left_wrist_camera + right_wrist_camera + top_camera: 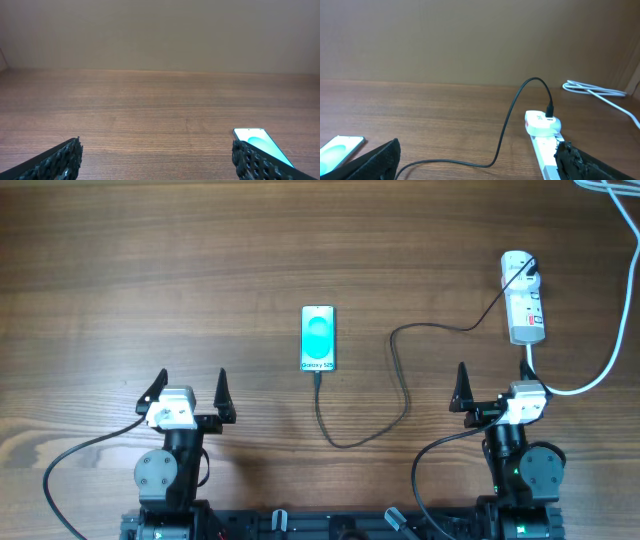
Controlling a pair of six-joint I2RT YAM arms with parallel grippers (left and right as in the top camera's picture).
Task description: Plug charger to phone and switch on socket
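though both wrists glimpse the phone (260,140), only right shows the socket (545,147).

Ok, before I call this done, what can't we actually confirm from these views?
- Socket switch position: too small overhead; in the right wrist view the right gripper's finger covers the strip's near end.
- Charger tip seated in the phone: too small overhead; that phone edge is behind the left gripper's finger in the left wrist view, cut off by the frame in the right.
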